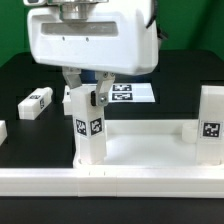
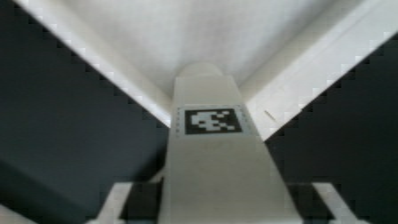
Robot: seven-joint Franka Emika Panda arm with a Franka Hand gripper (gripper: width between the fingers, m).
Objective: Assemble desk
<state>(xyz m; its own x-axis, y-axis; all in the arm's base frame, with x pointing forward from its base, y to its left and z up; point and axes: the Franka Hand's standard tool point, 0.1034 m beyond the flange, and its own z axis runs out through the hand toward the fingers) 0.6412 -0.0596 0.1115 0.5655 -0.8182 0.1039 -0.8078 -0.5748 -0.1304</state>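
**Q:** What is on the black desk [image 1: 25,65], and how many of each thing?

**A:** One large white plastic tray-like tabletop [image 1: 150,131] with a raised rim lies flat in the foreground. It reaches from the middle to the exterior view's right. Three white plastic block legs are plain to see. The held leg [image 1: 88,135] stands upright at the tabletop's end on the exterior view's left and shows two black-and-white square tags. The right leg [image 1: 210,125] stands upright at the opposite end, against the rim, and shows one tag. The lying leg [image 1: 35,102] rests on its side on the black desk, well apart from the tabletop on the exterior view's left, and shows two tags. A fourth white piece [image 1: 3,130] is cut off by that same edge, and I cannot tell whether it is a leg.

**Q:** What is the robot doing?

**A:** One white gripper [image 1: 87,97] hangs over the held leg, its two fingers clamped on the leg's upper end, one on each side. In the wrist view the same leg [image 2: 217,165] runs straight out from between the fingers, with one tag facing the camera. I cannot tell whether its foot sits in a corner socket.

**Q:** Is there anything else?

**A:** One thin flat white marker board [image 1: 135,93] lies behind the gripper, partly hidden by it.
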